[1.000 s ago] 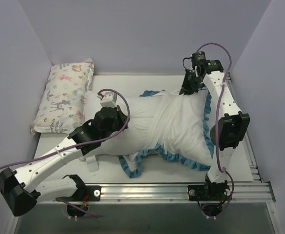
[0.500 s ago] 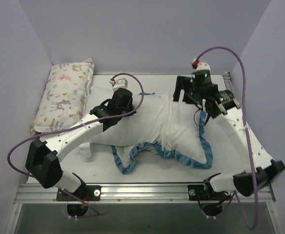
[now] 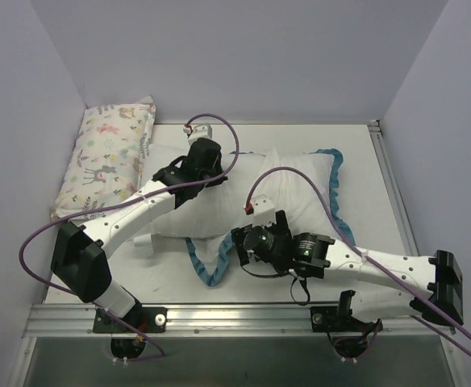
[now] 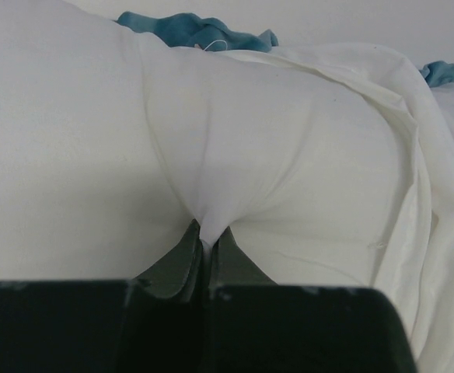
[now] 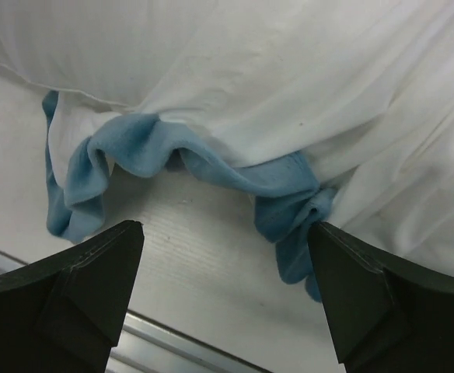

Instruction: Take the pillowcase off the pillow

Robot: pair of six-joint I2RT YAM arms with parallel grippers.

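Observation:
The pillowcase [image 3: 300, 185] lies inside out across the table's middle, white side up, with its teal ruffled edge [image 3: 207, 270] trailing at the front. The white pillow [image 3: 164, 216] sticks out of its left end. My left gripper [image 3: 173, 174] is shut on a pinch of the pillow's fabric [image 4: 79, 155]; its tips [image 4: 206, 245] meet on the bunched cloth, and the pillowcase [image 4: 437, 202] drapes to the right. My right gripper [image 3: 242, 246] hangs low at the front, open, nothing between its fingers. In the right wrist view the right gripper [image 5: 225, 229] faces the ruffle [image 5: 235, 175], just short of it.
A pastel animal-print pillow [image 3: 110, 161] leans at the back left against the wall. An aluminium rail [image 3: 243, 314] runs along the near edge below the right arm. Bare white table [image 3: 381, 177] shows to the right of the pillowcase. Walls close three sides.
The right gripper let go of the pillowcase at the back right, opened, and swung down to the front ruffle. The pillowcase's right side settled down. The left arm shifted back, still pinching the pillow.

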